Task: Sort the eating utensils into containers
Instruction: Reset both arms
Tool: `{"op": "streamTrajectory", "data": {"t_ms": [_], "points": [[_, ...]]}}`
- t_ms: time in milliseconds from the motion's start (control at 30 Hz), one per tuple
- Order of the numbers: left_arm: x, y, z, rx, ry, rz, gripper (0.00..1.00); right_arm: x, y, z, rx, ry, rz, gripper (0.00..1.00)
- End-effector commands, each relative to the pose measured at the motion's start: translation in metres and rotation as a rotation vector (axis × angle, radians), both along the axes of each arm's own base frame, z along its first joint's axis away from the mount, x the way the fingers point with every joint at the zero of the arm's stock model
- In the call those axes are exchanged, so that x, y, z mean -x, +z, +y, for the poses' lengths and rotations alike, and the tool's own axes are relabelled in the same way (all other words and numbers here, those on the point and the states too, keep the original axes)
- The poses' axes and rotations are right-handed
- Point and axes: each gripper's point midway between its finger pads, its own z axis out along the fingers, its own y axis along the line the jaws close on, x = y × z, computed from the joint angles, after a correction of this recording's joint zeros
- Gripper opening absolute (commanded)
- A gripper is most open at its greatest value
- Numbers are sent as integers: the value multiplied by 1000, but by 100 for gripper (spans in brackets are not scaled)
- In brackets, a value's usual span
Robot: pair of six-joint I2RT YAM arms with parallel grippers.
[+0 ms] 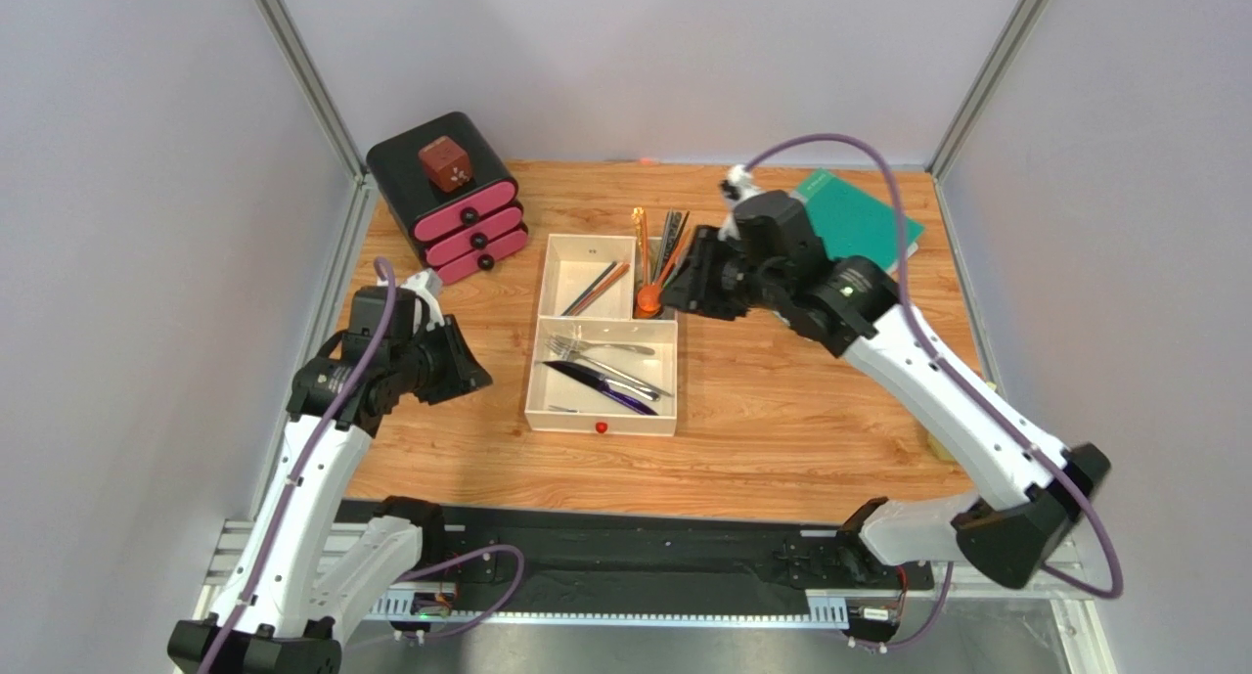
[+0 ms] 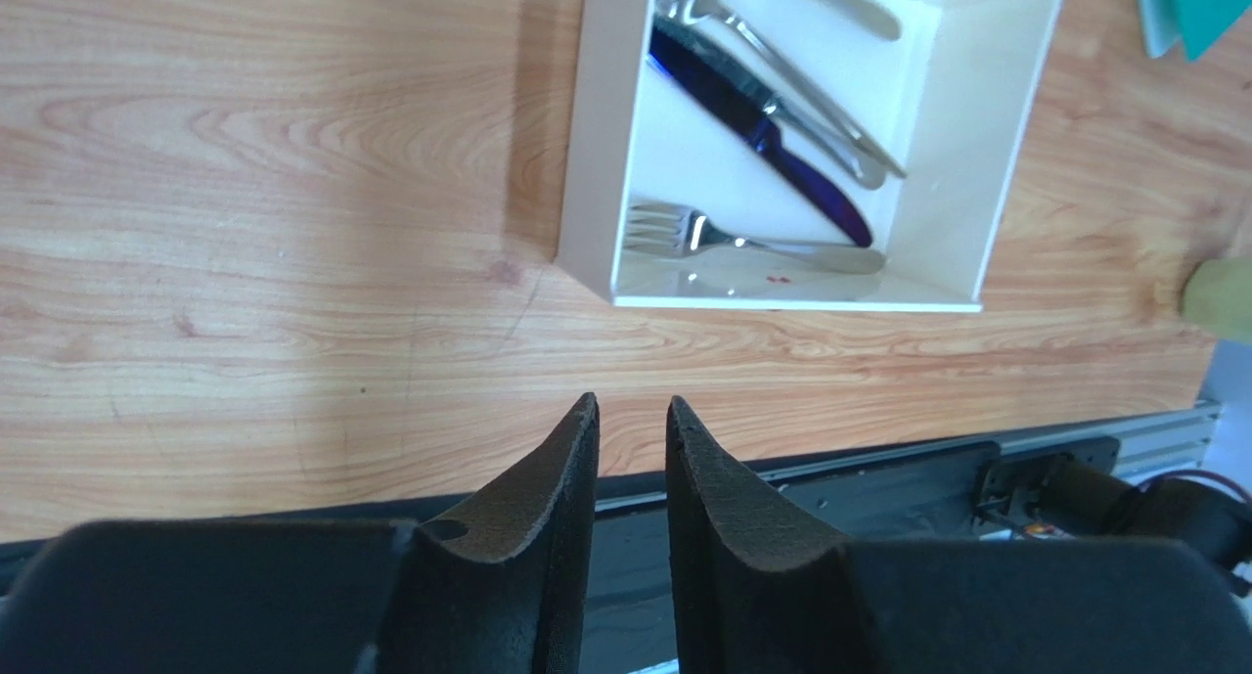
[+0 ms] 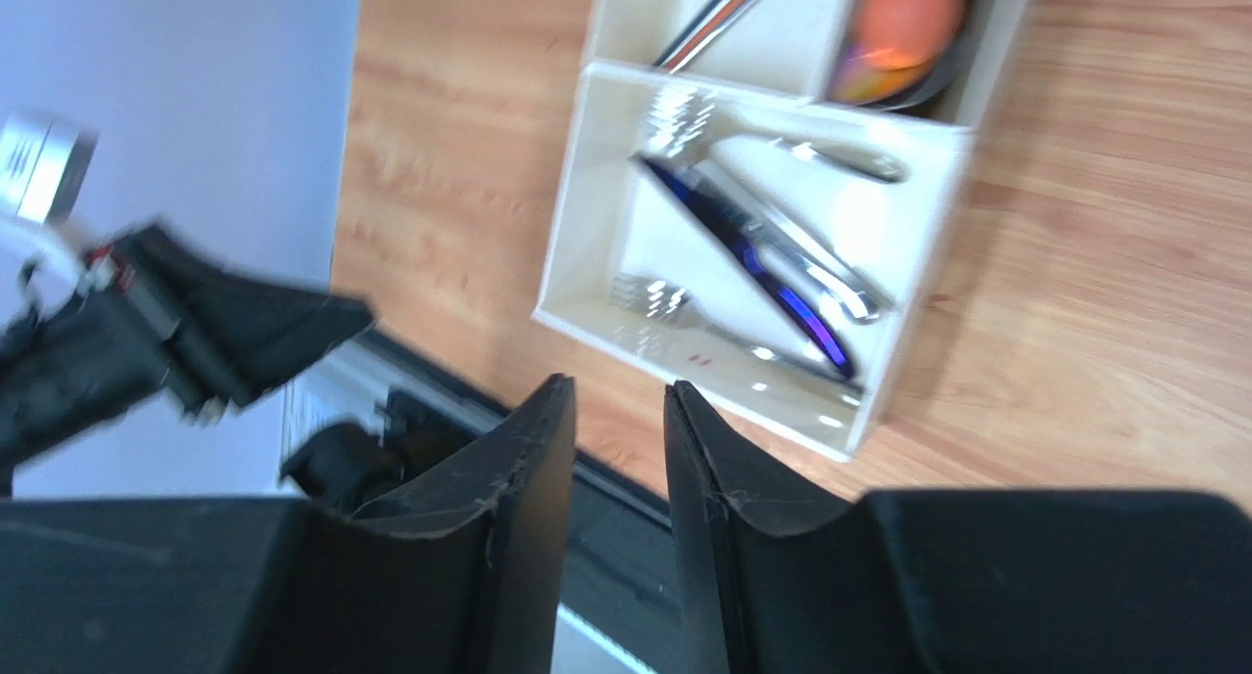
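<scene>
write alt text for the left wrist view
The left arm's two black fingers, slightly apart and empty, hover over a wooden table. Ahead lies a cream-white tray compartment holding a blue-purple knife, a silver fork and other silver utensils.

tray (image 1: 566, 422): cream, shallow | utensils (image 1: 610, 382): silver, blue-purple, lying in large compartment

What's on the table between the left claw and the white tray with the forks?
Nothing but bare wooden tabletop lies between the left claw and the shallow cream-white square tray; the left wrist view shows it.
</scene>
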Motion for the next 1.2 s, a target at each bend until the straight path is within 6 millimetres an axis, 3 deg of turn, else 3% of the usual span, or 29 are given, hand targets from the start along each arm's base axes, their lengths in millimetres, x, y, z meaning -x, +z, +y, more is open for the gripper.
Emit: {"op": "streamTrajectory", "data": {"t_ms": [0,33,133,267,367,433,667,767,867,933,1000,1167], "points": [[-8,33,1,34,63,-108,31,-39,-13,-58,-25,-323,39,34],[-11,40,2,39,67,-144,31,-47,-14,-68,-16,-352,39,34],[-23,53,9,6,94,-213,32,-58,-11,-69,-2,-331,31,34],[-36,41,10,-23,104,-162,31,-80,-19,-61,-27,-334,79,34],[-38,45,8,-8,109,-137,31,-89,-7,-54,-39,-313,85,33],[-38,48,7,1,113,-152,31,-96,-10,-53,-21,-309,90,34],[-27,29,8,7,118,-146,32,-101,-37,-63,-80,-345,195,33],[-23,24,16,-10,171,-130,32,-103,-21,-75,-44,-365,101,32],[-28,19,17,-26,173,-109,32,-110,7,-103,7,-453,-60,35],[-35,25,16,-33,169,-101,32,-117,19,-117,9,-504,-114,35],[-43,39,14,-26,162,-128,32,-120,27,-118,-11,-497,-126,35],[-65,47,9,-31,145,-128,32,-124,11,-116,-11,-499,-65,35]]}}
